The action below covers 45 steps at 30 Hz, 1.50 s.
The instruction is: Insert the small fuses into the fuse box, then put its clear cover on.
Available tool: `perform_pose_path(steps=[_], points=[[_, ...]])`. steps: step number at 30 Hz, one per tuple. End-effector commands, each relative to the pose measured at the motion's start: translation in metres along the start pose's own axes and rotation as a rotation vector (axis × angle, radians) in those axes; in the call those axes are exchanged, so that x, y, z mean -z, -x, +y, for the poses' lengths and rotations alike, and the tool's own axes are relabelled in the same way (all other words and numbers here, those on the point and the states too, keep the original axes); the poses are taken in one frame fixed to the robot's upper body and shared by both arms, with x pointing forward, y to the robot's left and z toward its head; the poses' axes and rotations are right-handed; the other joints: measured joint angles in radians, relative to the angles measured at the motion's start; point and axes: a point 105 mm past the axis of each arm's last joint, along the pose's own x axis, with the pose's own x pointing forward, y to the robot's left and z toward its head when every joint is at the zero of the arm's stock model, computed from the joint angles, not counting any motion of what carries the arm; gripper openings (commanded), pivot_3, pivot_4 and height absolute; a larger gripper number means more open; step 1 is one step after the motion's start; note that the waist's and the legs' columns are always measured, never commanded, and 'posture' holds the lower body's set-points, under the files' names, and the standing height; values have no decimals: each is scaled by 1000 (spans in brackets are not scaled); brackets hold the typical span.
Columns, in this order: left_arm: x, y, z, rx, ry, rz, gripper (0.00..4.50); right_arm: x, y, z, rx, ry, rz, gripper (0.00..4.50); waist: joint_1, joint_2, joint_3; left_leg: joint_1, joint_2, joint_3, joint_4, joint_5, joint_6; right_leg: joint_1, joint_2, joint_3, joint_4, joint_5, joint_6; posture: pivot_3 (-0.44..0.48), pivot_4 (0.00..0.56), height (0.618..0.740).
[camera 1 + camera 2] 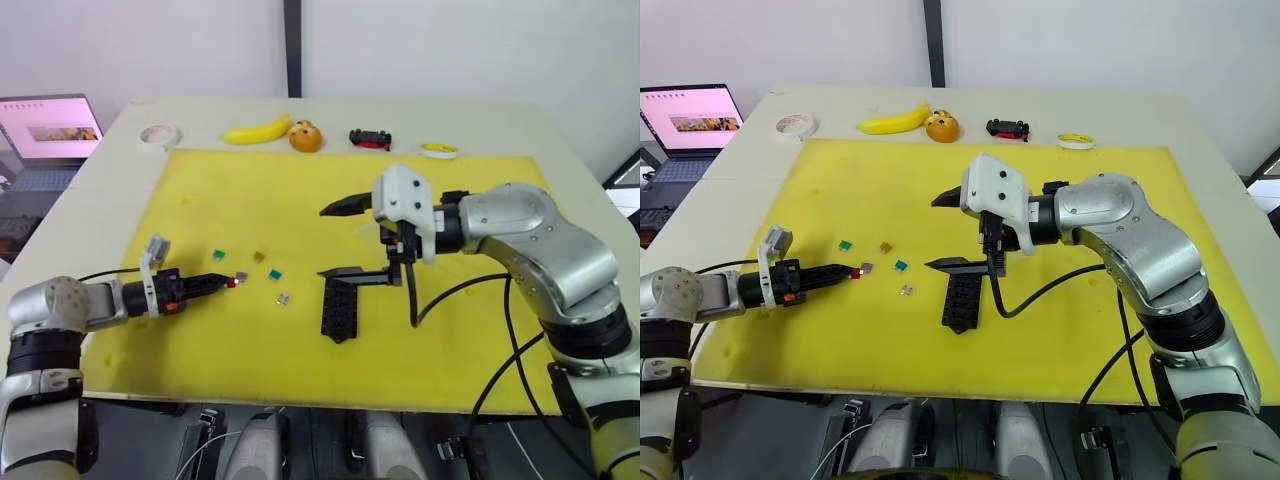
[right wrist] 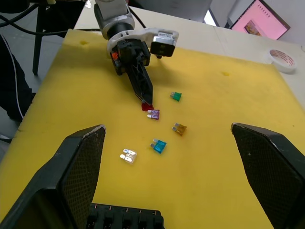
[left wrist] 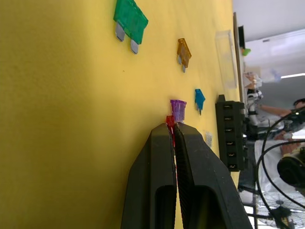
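Current step (judged): L arm picking the first fuse; no fuse is seated in the box yet.

**L gripper** (image 1: pixel 226 283): fingers together, clamped on the red fuse (image 2: pixel 147 107) at the very tips. Fuse appears just at the mat surface; lift can't be confirmed. The purple fuse (image 3: pixel 177 109) lies directly ahead of the fingertips, touching or nearly touching the red one.

**R gripper** (image 1: pixel 338 240): fingers wide apart, holding nothing, hovering over the far end of the fuse box (image 1: pixel 339 305). Both fingers are about level, well above the box.

**Key relation:** the fuse box lies well ahead of the L fingertips, beyond the loose fuses, roughly on the line the fingers point along. Its long axis and slot row run across that line, per L wrist view. R gripper is far nearer the box; L gripper is the one nearer the fuses. Judged: the red fuse must travel fwd past the loose fuses to reach a slot, blades down.

**Loose fuses ahead of the L fingers:**
- green fuse (image 3: pixel 129 22), off to one side
- brown fuse (image 3: pixel 184 52)
- teal fuse (image 3: pixel 199 99), near the box
- grey-white fuse (image 2: pixel 127 155), near the box

**Appearance:** box is black, with a row of rectangular slots, all empty as far as visible. The clear cover (image 3: pixel 226 59) lies flat on the yellow mat (image 1: pixel 460 340), past the box end.
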Motion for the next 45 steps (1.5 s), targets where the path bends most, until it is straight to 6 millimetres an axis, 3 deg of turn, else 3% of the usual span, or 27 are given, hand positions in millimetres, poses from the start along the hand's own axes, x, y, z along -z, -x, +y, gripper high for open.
perform_pose_path(steps=[1,12,18,21,23,28,34,38,42,45], points=[[11,7,3,-4,62,8,90,-8,2,3,2,44,-9,4500,-8,0,0,0,0,0,0,0,0,0,0,0,0,0,0,0,150,737],[-3,21,-35,112,12,-104,90,-8,1,7,-19,25,-22,4500,-10,-1,0,0,1,0,0,0,0,-1,-1,1,0,0,0,0,150,737],[-17,44,-65,172,-93,-208,90,-12,2,9,-29,-45,-85,4500,-9,-2,1,0,1,0,0,0,0,-1,-2,1,0,0,0,0,150,737],[-24,60,-85,196,-177,-260,90,-15,3,8,-31,-96,-135,4500,-9,-2,1,0,1,0,0,0,0,-1,-2,1,0,0,0,0,150,737],[-29,74,-108,227,-272,-290,90,-21,5,4,-17,-168,-214,4500,-11,-3,1,0,2,-1,0,0,0,-1,-2,1,0,0,0,0,150,737],[-35,86,-152,303,-413,-338,90,-35,16,-7,19,-328,-368,4500,-7,-3,1,-1,2,-1,0,0,-1,-1,-4,1,0,0,-1,0,150,737],[-50,68,-207,466,-507,-454,90,-47,22,-16,55,-450,-483,4500,-5,-3,1,-1,1,-1,0,0,-2,-1,-7,1,-1,-1,-5,0,150,737],[-59,38,-242,685,-464,-571,90,-61,22,-23,80,-514,-577,4500,-4,-2,0,-2,-1,0,-1,0,-2,-1,-7,1,-2,1,-3,0,150,737],[-48,15,-258,828,-394,-571,90,-74,26,-31,108,-588,-680,4500,-11,-2,0,-2,-1,2,0,1,-2,-1,-4,2,-2,3,1,0,150,737],[-43,5,-256,872,-335,-566,90,-82,34,-41,153,-644,-767,4500,-11,-2,0,-2,0,2,0,1,-2,-2,-2,2,-2,3,1,0,150,737]])
